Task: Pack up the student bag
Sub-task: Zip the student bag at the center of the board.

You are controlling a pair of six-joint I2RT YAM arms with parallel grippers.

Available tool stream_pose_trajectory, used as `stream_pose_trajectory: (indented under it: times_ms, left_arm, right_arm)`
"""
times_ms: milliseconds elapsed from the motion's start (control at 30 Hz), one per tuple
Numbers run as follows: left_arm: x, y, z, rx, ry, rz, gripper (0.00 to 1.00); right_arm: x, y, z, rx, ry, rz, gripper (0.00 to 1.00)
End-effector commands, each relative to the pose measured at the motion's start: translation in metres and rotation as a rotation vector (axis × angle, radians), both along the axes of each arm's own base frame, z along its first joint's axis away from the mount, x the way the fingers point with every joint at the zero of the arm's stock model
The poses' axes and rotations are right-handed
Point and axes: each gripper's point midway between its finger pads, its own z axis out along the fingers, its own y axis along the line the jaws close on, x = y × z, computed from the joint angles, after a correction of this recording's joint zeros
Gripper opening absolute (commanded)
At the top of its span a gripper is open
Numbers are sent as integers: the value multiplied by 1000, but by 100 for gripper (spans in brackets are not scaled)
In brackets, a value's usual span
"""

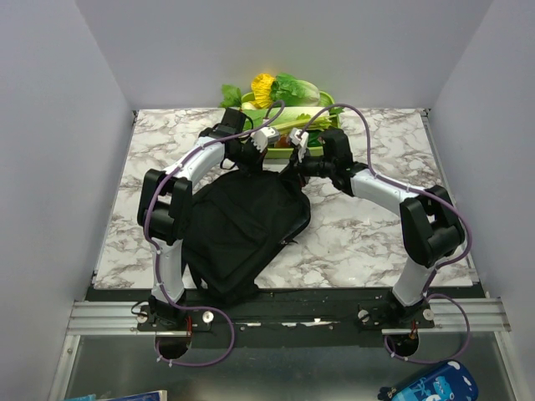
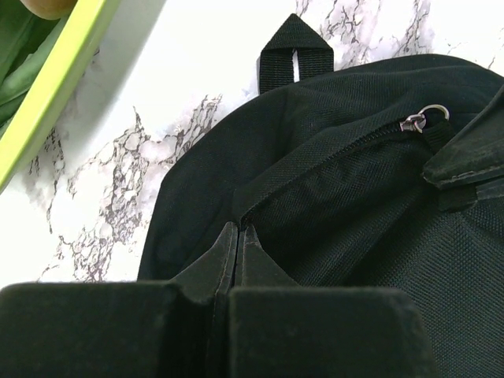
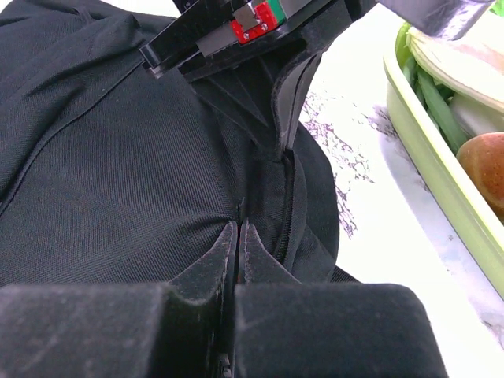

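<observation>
The student bag point(image 1: 242, 225) lies flat on the marble table, a black fabric backpack with its top toward the far edge. My left gripper point(image 1: 254, 160) is at the bag's top edge. In the left wrist view its jaws point(image 2: 239, 228) are shut on a fold of the bag point(image 2: 354, 236) at one end of the closed zip, whose metal pull point(image 2: 428, 118) lies further along. My right gripper point(image 1: 292, 169) faces it. Its tips point(image 3: 239, 224) are shut on the fabric tab of the zip's pull. The left gripper point(image 3: 285, 146) pinches the fabric ridge ahead.
A green tray point(image 1: 320, 139) of vegetables point(image 1: 284, 88) stands at the far edge just behind both grippers, its rim close by point(image 2: 63, 87) point(image 3: 425, 157). The bag's carry loop point(image 2: 295, 51) points toward it. A blue object point(image 1: 435, 386) lies below the table at the near right.
</observation>
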Motion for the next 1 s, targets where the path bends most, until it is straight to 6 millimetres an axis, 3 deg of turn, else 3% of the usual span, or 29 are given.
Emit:
stream_pose_trajectory:
  times_ms: [0,300,400,433,633,767,967]
  left_arm:
    - [-30,1,-1,19,81,-36,0]
    - [-30,-3,2,24,71,-47,0]
    - [-30,-4,2,29,67,-48,0]
    - [-30,-4,2,32,66,-48,0]
    - [-25,-6,4,31,55,-34,0]
    - [-20,-6,3,35,45,-13,0]
    - [-7,0,0,67,7,38,0]
  right_arm:
    - [36,-19,23,33,-102,-83,8]
    - [34,-20,22,53,-79,-66,14]
    - [33,-19,21,57,-73,-62,8]
    - [34,-20,21,59,-70,-63,1]
    - [20,-18,26,88,-49,-35,1]
    - [11,-26,23,97,-17,-86,1]
    - [-3,-51,-1,55,59,-237,1]
